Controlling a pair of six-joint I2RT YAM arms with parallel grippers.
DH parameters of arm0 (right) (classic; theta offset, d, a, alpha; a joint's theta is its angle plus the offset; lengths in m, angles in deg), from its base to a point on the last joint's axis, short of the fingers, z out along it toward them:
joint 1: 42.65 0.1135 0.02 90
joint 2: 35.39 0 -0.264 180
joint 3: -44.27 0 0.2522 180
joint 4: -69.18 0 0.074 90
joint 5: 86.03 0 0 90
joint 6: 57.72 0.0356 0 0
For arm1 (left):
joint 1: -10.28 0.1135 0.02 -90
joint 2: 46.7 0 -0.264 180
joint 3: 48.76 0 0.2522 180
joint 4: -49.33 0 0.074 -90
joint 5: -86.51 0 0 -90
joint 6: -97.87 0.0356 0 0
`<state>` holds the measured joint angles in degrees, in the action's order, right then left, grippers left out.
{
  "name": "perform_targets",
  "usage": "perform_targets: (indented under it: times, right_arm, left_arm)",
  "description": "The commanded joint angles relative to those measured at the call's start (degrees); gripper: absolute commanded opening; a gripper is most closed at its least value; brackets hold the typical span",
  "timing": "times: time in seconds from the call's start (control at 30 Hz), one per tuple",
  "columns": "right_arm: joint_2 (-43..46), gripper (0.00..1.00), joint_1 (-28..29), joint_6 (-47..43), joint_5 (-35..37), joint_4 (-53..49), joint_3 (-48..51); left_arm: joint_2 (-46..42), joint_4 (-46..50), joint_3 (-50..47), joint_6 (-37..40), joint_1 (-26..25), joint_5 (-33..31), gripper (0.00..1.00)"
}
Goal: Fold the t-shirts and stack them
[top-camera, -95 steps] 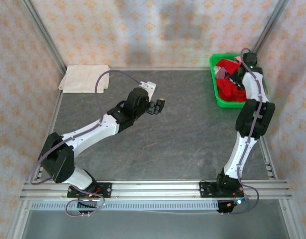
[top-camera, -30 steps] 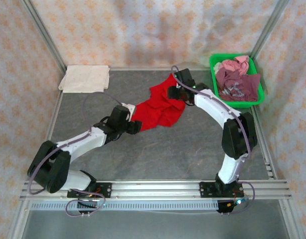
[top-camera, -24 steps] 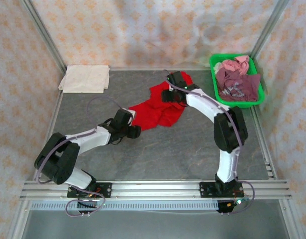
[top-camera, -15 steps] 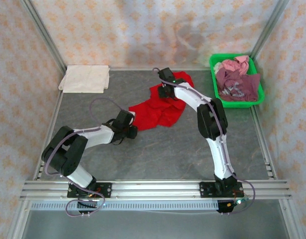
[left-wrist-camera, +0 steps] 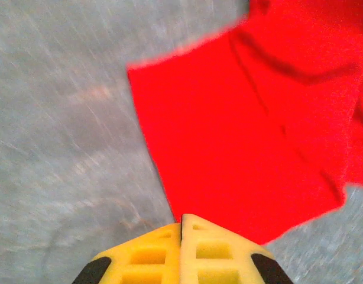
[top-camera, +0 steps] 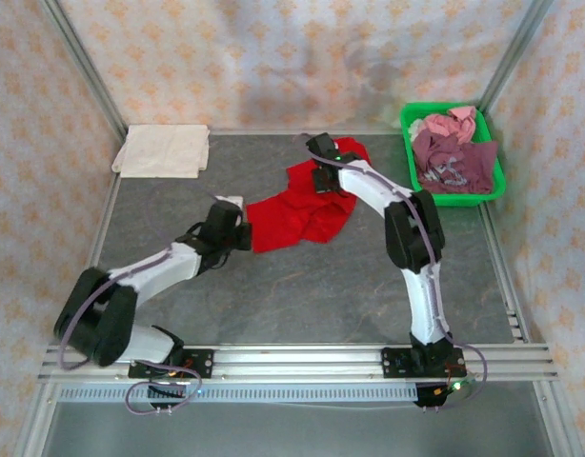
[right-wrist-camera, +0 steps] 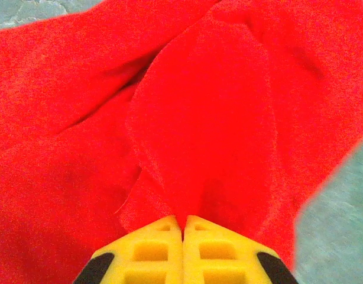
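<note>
A bright red t-shirt lies crumpled and half spread in the middle of the grey table. My left gripper sits at the shirt's left edge. In the left wrist view its yellow fingertips are shut right on the hem of the red t-shirt. My right gripper is on the shirt's far part. In the right wrist view it is shut, with a ridge of red t-shirt pinched between the tips. A folded cream t-shirt lies at the back left.
A green basket at the back right holds maroon and pink t-shirts. Metal frame posts run up both back corners. A rail crosses the near edge at the arm bases.
Both grippers have shut on the red shirt. The left one came up to its left hem, and the right one slid left along its far part. Earlier the right arm was at the basket.
</note>
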<state>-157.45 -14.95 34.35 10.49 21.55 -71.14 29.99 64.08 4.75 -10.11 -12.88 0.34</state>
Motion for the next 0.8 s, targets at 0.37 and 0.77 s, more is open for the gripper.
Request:
perform_targets:
  times: [0.37, 0.77]
  right_arm:
    - [45.6, 0.0, -0.4, 1.0, 3.6, 15.5, 24.9]
    - [55.7, 0.0, -0.5, -1.2, 5.5, 15.8, 27.7]
  left_arm:
    - [-22.6, 14.9, 10.4, 5.6, 7.3, -12.1, 0.0]
    - [-15.7, 16.0, 12.9, 9.4, 4.0, 10.9, 0.57]
